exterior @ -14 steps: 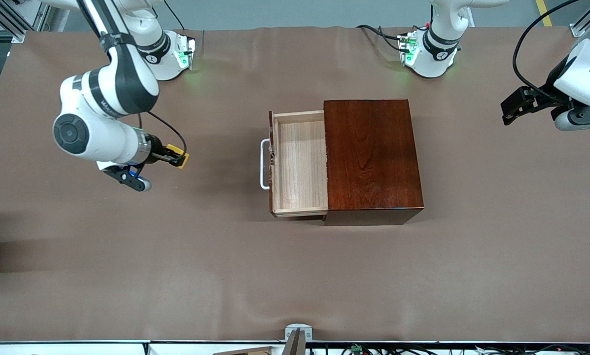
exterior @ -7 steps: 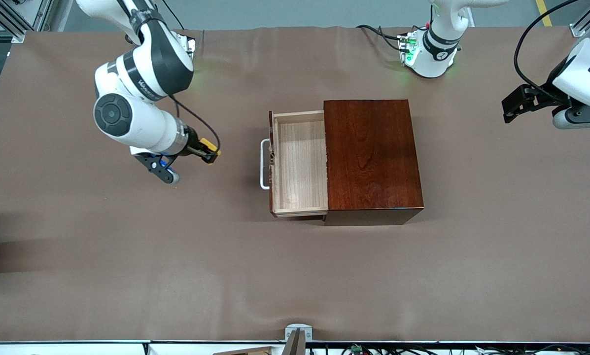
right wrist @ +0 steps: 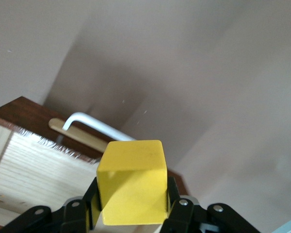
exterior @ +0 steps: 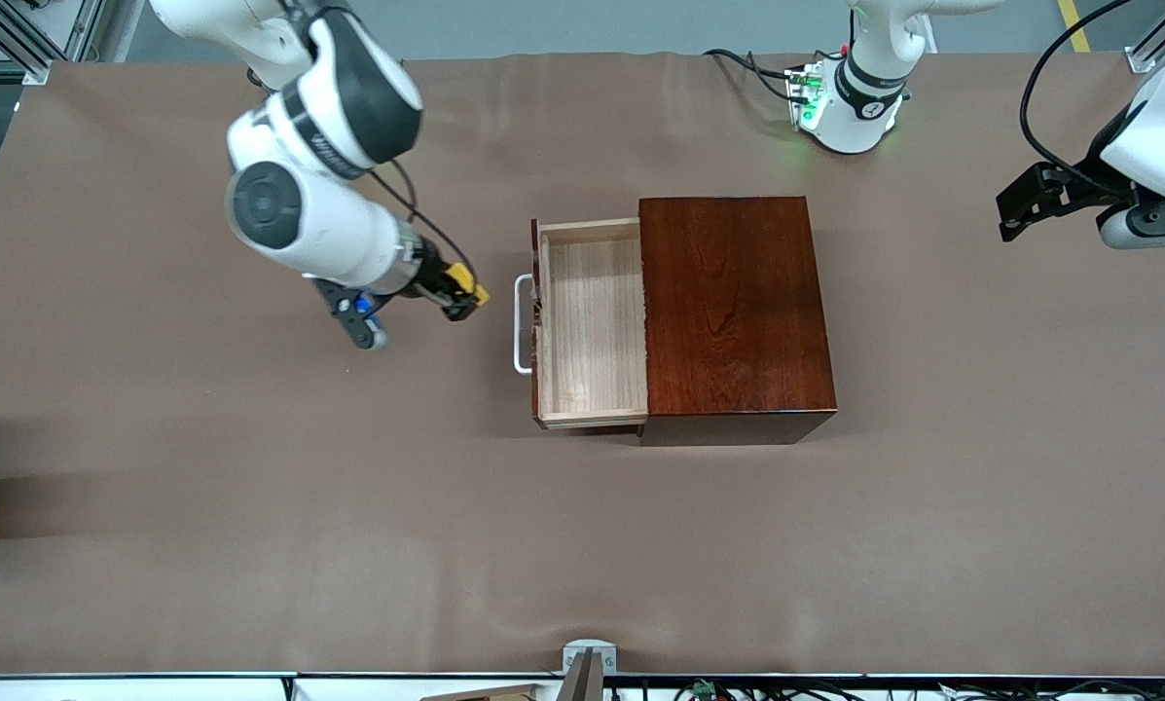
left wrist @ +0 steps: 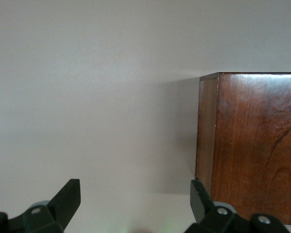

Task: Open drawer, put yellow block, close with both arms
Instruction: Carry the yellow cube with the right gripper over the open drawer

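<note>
The drawer [exterior: 592, 321] stands pulled out of the reddish-brown wooden box [exterior: 733, 307], its light-wood tray empty and its white handle [exterior: 521, 324] toward the right arm's end of the table. My right gripper [exterior: 465, 292] is shut on the yellow block [exterior: 461, 277] in the air over the table just beside the handle. In the right wrist view the yellow block [right wrist: 132, 182] sits between the black fingers, with the handle [right wrist: 94, 124] and tray past it. My left gripper [exterior: 1020, 204] waits open over the left arm's end of the table; its wrist view shows the box [left wrist: 252, 145].
The brown table cloth [exterior: 251, 506] stretches wide on every side of the box. The two arm bases [exterior: 850, 97] stand along the table edge farthest from the front camera. A small metal bracket [exterior: 587, 657] sits at the nearest edge.
My right arm has carried the yellow block across the table toward the drawer's handle. The left gripper has barely shifted.
</note>
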You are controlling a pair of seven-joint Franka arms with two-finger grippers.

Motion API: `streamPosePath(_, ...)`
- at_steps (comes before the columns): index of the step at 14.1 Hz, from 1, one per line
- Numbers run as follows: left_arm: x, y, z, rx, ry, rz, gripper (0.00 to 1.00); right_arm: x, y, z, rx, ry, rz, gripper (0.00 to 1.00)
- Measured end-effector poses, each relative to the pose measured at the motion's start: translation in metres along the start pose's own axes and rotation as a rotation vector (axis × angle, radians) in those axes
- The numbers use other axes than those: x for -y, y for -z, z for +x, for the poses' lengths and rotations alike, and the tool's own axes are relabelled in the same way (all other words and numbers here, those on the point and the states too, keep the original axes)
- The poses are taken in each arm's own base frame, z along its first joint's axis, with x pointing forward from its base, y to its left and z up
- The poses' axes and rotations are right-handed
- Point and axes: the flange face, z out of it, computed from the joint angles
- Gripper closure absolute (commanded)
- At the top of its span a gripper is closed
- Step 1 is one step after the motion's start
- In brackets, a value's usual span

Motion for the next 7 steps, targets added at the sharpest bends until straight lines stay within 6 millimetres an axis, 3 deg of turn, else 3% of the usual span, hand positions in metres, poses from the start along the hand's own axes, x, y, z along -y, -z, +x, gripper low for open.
streamPosePath(3, 0.002, 0.000, 0.000, -0.002, 0.003, 0.000, 0.00, 0.024, -0.025, -0.033, -0.004, -0.101, 0.004, 1.00)
streamPosePath(7, 0.002, 0.001, 0.000, -0.005, 0.004, -0.001, 0.00, 0.042, -0.046, -0.055, -0.005, -0.222, 0.041, 1.00)
